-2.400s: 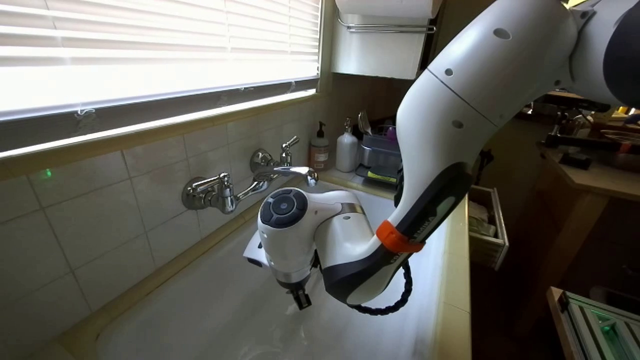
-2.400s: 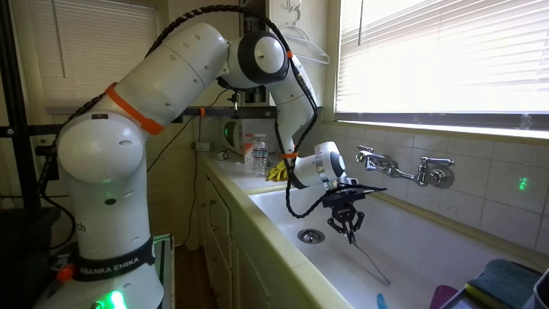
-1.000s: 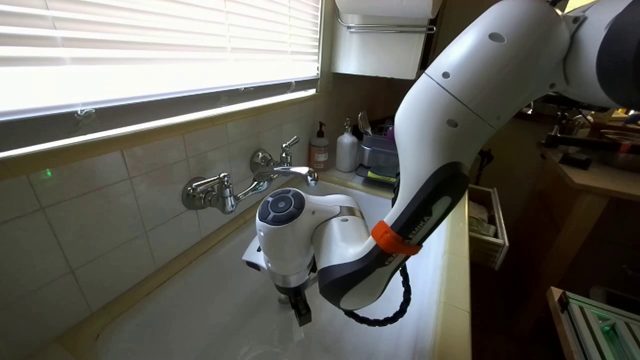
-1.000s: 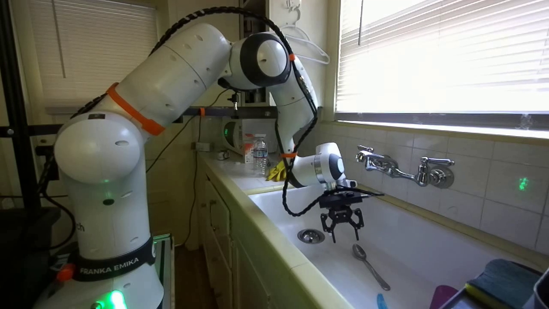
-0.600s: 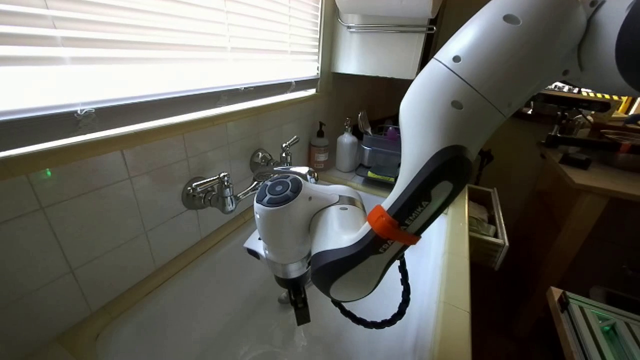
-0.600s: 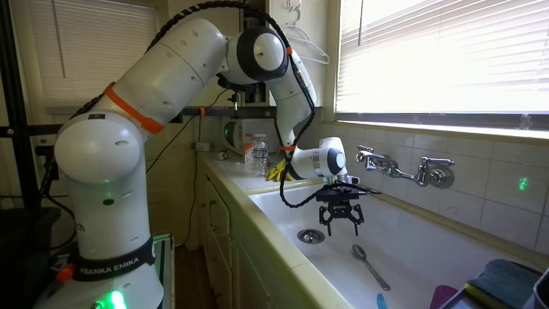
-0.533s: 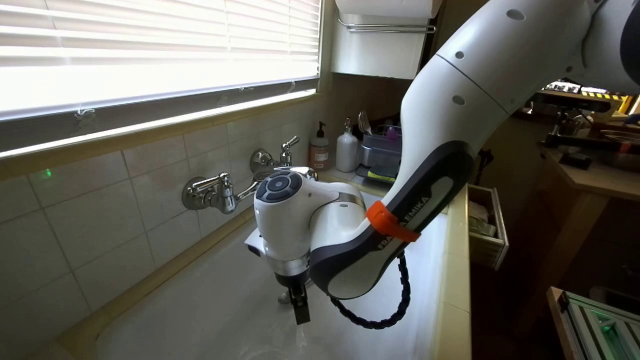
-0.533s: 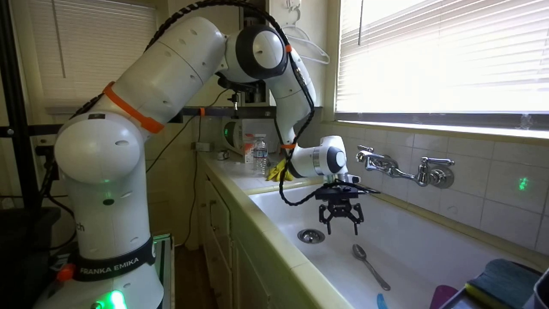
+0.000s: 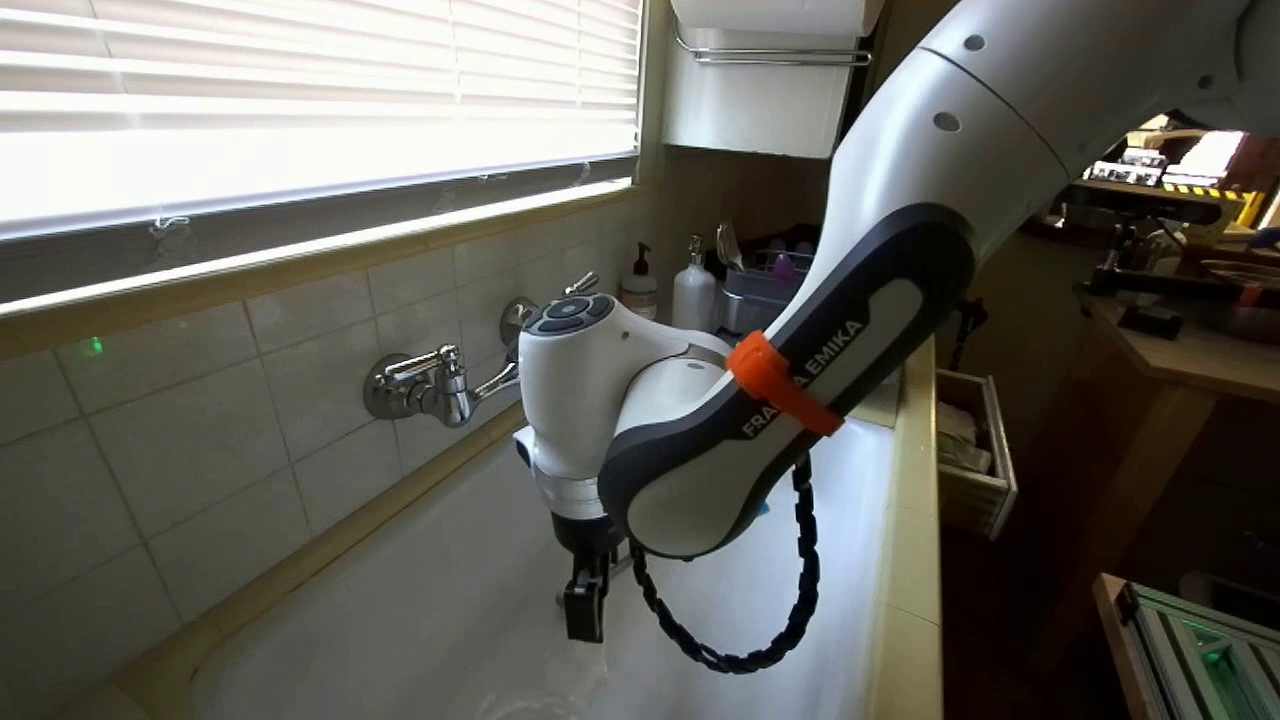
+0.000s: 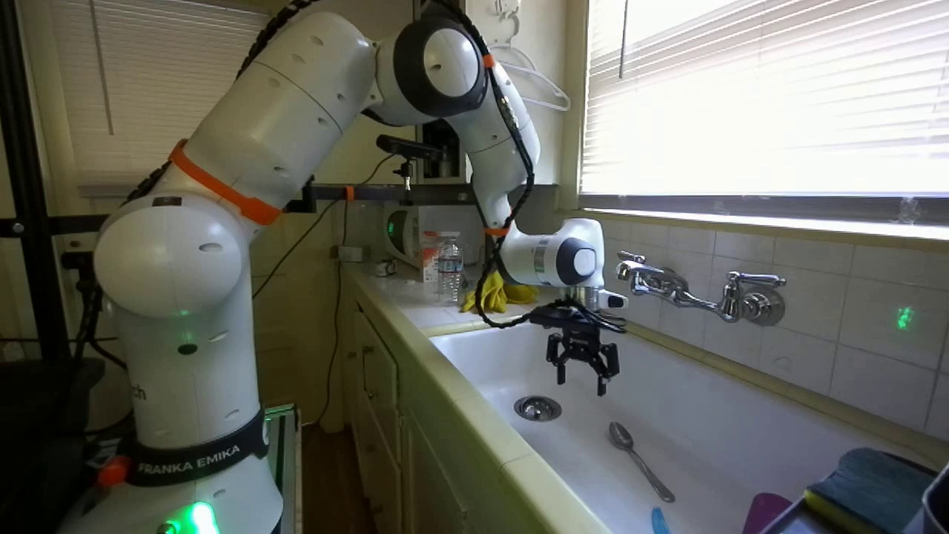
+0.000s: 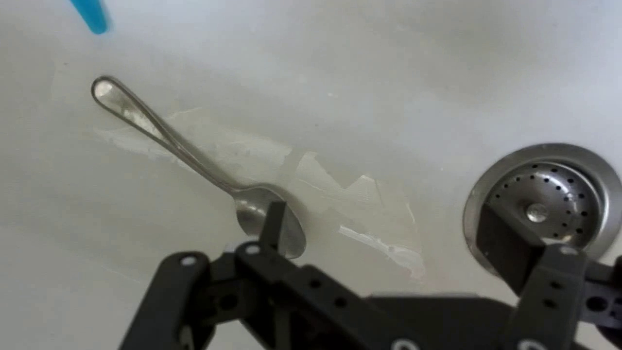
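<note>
1. Metal spoon [image 11: 198,166] lies in the sink [image 10: 726,430], below and apart from your tool [image 10: 581,383].
2. Its jaws stand spread wide, holding nothing.
3. You seem at a free-hovering step; any grasp would call for aligning, then lowering.

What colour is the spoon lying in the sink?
Silver-grey all over; the spoon shows best in the wrist view.

“FRANKA EMIKA” on the arm [image 10: 285,119]
</note>
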Available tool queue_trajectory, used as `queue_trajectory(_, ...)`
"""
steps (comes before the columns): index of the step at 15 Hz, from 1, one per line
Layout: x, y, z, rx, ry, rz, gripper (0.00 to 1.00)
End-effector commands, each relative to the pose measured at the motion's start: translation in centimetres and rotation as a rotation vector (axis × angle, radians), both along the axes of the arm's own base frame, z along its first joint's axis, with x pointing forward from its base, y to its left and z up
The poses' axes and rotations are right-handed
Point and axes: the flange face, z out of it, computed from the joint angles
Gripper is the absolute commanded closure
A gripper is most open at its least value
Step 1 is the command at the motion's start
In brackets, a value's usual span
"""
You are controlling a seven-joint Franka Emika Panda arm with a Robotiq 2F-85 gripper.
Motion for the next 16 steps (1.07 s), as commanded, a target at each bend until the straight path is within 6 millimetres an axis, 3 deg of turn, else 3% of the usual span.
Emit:
queue_trajectory(1, -2.0, -0.5, 1.4, 0.03, -0.001, -0.195, 0.0)
queue_trajectory(9, -5.9, -3.1, 4.0, 0.029, 0.046, -0.51, 0.0)
queue_trajectory(16, -9.0, -4.2, 5.5, -0.036, 0.147, -0.591, 0.0)
